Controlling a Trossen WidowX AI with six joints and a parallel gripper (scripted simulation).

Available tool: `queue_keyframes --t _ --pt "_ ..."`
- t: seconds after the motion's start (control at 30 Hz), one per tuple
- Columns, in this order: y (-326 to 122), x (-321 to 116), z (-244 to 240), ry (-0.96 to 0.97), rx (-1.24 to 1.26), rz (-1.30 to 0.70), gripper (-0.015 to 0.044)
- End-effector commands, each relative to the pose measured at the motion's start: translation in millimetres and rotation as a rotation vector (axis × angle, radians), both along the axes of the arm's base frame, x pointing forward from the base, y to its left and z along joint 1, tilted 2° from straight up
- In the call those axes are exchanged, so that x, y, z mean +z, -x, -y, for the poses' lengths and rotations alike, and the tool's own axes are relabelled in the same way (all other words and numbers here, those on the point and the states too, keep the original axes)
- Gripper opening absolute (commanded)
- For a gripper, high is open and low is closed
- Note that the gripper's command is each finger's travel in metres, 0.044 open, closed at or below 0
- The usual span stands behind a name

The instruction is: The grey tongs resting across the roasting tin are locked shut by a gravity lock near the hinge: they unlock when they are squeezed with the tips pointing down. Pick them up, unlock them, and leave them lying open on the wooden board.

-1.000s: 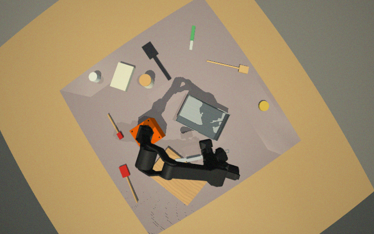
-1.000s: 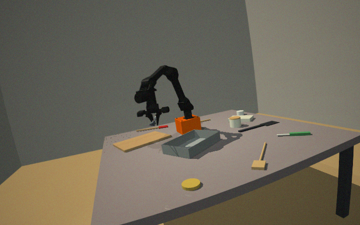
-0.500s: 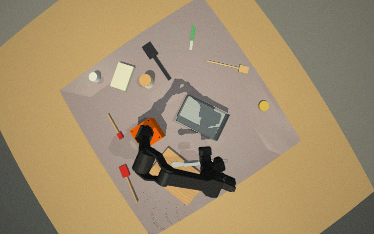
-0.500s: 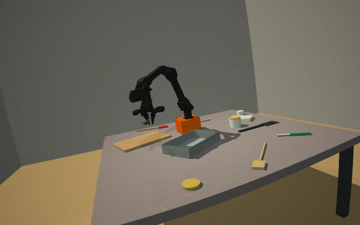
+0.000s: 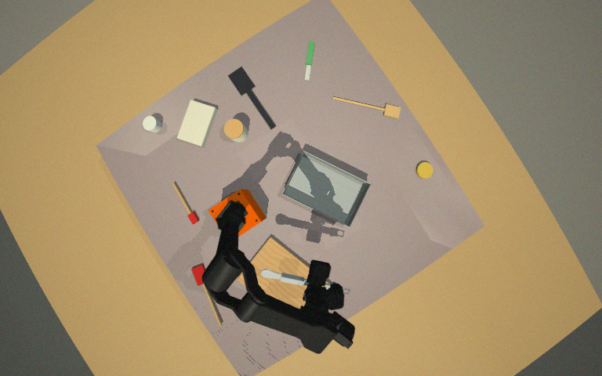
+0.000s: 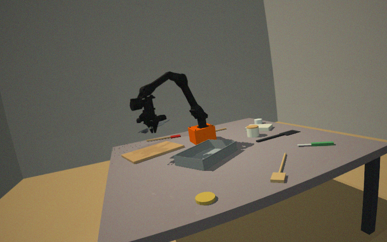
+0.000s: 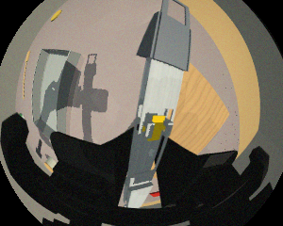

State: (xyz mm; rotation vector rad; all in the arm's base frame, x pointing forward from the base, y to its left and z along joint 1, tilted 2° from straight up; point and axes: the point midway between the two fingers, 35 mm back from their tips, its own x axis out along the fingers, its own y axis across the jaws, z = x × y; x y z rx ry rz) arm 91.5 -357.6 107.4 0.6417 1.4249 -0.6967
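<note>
Pinching the grey tongs between its 2 fingers, the gripper has them up in the air. In the exterior shot, left to right: gripper and tongs above the wooden board flat on the table, then the roasting tin just beside it.
</note>
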Motion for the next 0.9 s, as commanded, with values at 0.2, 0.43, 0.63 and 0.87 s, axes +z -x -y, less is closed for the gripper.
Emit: queue_keyframes --t 0.2,0.43,0.63,0.87 --pt "62 3 9 0.010 -0.192 0.008 -0.0150" --pt "104 3 9 0.009 -0.327 0.013 -0.0150" --pt "138 2 6 0.009 -0.440 0.017 -0.0150" --pt "142 2 5 0.012 -0.454 0.019 -0.0150"
